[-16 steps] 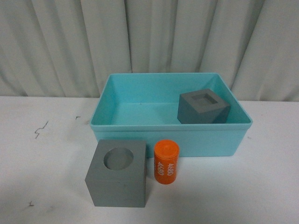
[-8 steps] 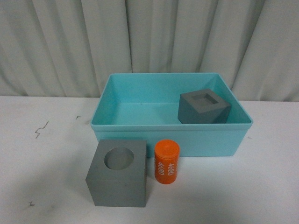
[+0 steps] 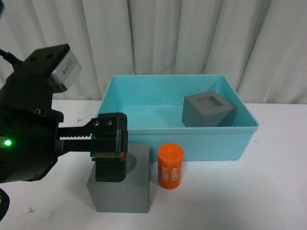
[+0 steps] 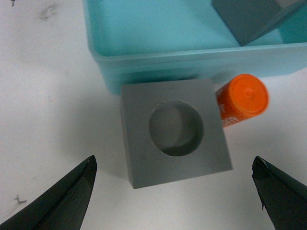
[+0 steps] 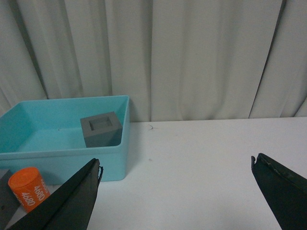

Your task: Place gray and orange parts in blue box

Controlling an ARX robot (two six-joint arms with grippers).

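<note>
The left gripper [image 4: 173, 162] hangs wide open and empty above the round-recess gray cube [image 4: 175, 130] on the counter [image 4: 48, 120]. It should lower squarely to straddle the cube's flat sides. The orange cylinder [image 4: 242, 98] crowds one corner, and the blue box [image 4: 158, 67] stands just behind. The right gripper [image 5: 175, 165], open and empty, is well apart.

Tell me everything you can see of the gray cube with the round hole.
The gray cube is matte, plastic-looking, sharp-edged, with a round recess sunk in its top face. It stands upright on the white table, outside the blue box, just before its front wall, the orange cylinder close on its right. The open left claw hovers above it, apparently not touching.
</note>
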